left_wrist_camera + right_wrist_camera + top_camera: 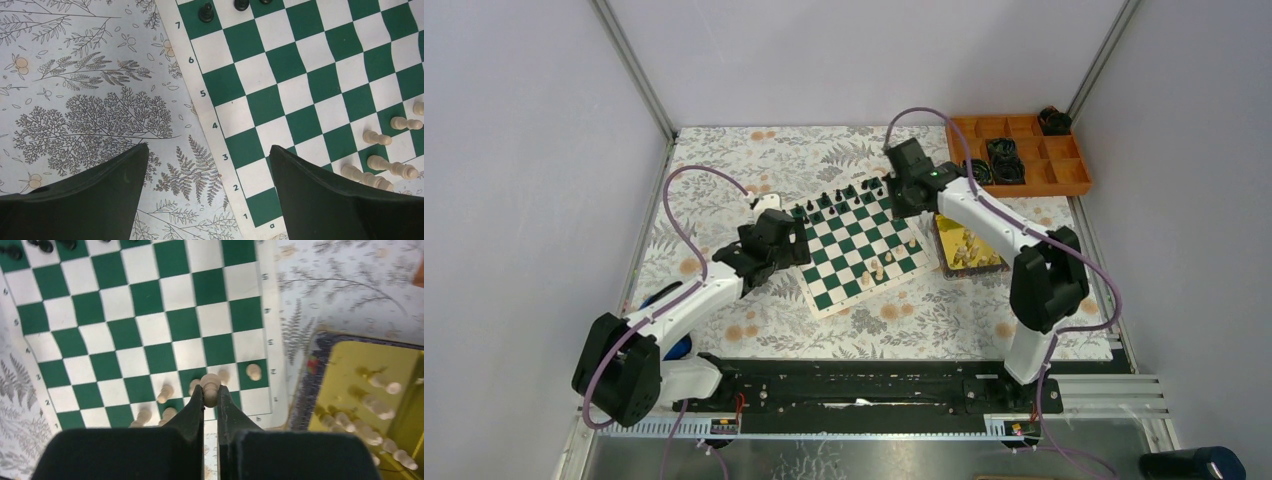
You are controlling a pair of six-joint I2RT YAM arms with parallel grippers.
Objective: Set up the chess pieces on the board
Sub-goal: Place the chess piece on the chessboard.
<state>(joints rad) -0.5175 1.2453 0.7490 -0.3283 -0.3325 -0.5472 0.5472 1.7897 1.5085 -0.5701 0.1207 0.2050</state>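
Two white-and-black arms with purple cabling
Left arm [694, 298] and right arm [984, 212] both have white link shells and chunky black joint housings, a purple cable [672, 212] loops off each one, there's a small green light [936, 173] on the right wrist, and the fingers [100, 200] are matte black wedges

The board [849, 245] lies mid-table, chess pieces [837, 196] along its far edge and right corner. A tin [989, 250] beside its right edge holds more, a tray [1056, 168] behind that

board [300, 75] border | digits 1–7 down edge | letter a at corner
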